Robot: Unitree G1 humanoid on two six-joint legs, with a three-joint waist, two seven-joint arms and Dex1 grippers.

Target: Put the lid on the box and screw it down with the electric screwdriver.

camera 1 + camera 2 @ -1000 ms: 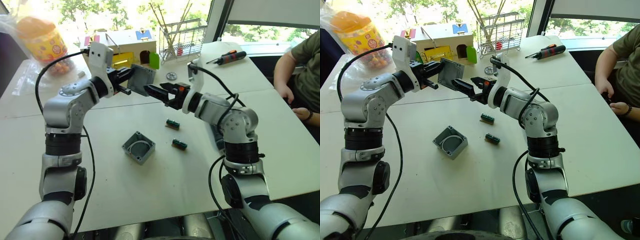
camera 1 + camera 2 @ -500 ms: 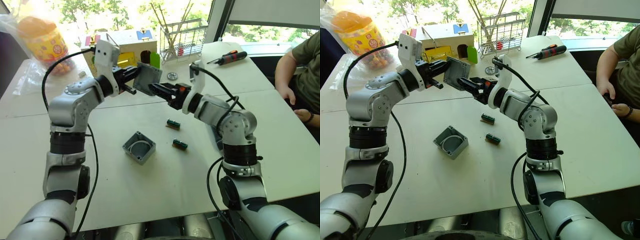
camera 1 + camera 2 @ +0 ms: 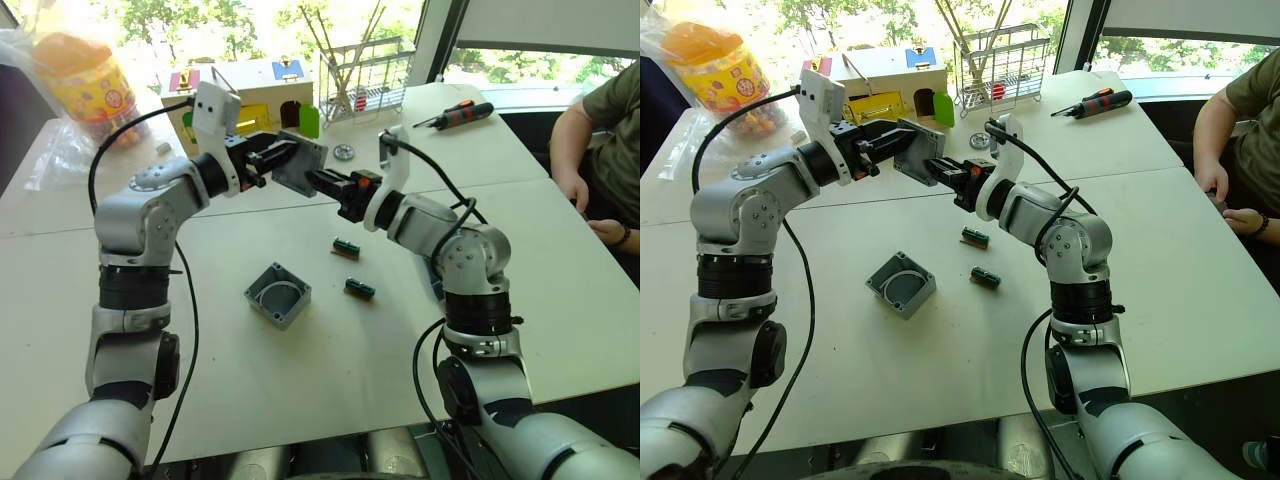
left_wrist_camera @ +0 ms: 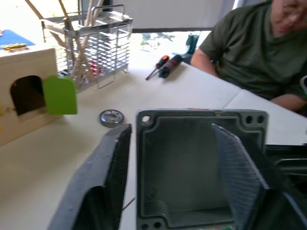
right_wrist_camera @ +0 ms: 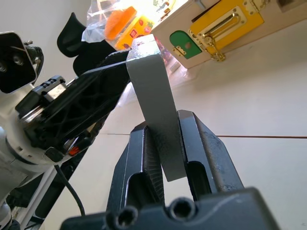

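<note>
Lid point(image 3: 302, 163) hanging mid-air above table point(image 3: 560, 250), betw both grippers: left gripper point(image 3: 272, 158) releasing far edge, right gripper point(image 5: 168, 143) closing fingers round near edge. Sitting well above and behind box point(image 3: 277, 294), which is lying open on table, roughly equidistant to both arms. Showing no legible writing or brand.

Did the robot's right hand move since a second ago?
Hardly. The right hand stayed nearly in place, and its fingers now sit around the edge of the lid being released by the left hand.
</note>
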